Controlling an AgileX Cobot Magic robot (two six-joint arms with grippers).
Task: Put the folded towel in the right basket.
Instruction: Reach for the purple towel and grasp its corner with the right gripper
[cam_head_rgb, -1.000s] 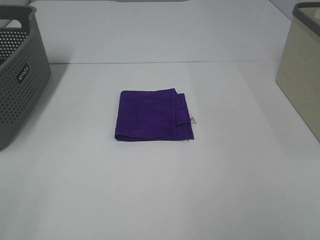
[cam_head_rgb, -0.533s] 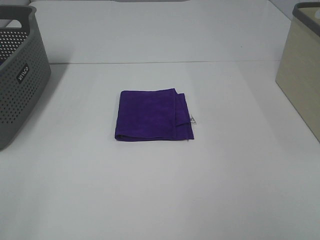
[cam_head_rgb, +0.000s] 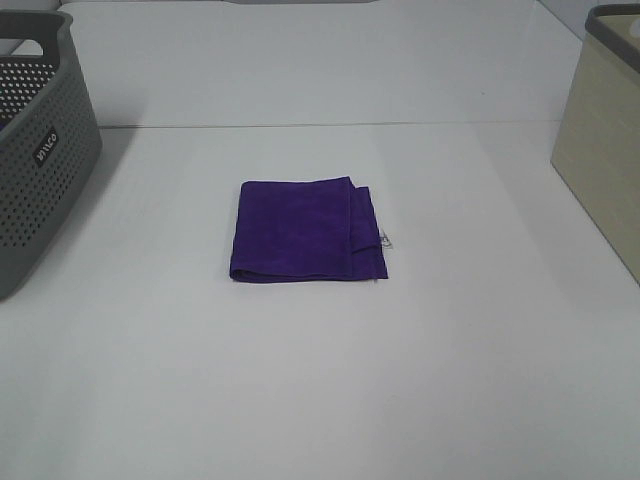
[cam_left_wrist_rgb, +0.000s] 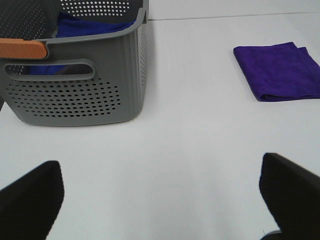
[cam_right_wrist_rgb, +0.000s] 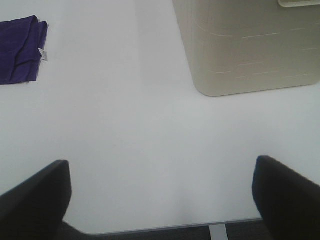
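Observation:
A folded purple towel (cam_head_rgb: 305, 231) lies flat in the middle of the white table (cam_head_rgb: 320, 380). It also shows in the left wrist view (cam_left_wrist_rgb: 280, 71) and in the right wrist view (cam_right_wrist_rgb: 20, 49). The beige right basket (cam_head_rgb: 603, 140) stands at the table's right edge, also in the right wrist view (cam_right_wrist_rgb: 250, 45). My left gripper (cam_left_wrist_rgb: 160, 195) is open and empty, far from the towel, near the grey basket. My right gripper (cam_right_wrist_rgb: 160, 195) is open and empty, near the beige basket. Neither arm shows in the high view.
A grey perforated basket (cam_head_rgb: 35, 150) stands at the left edge; in the left wrist view (cam_left_wrist_rgb: 75, 75) it holds blue cloth (cam_left_wrist_rgb: 90, 26). The table's front edge (cam_right_wrist_rgb: 165, 227) shows in the right wrist view.

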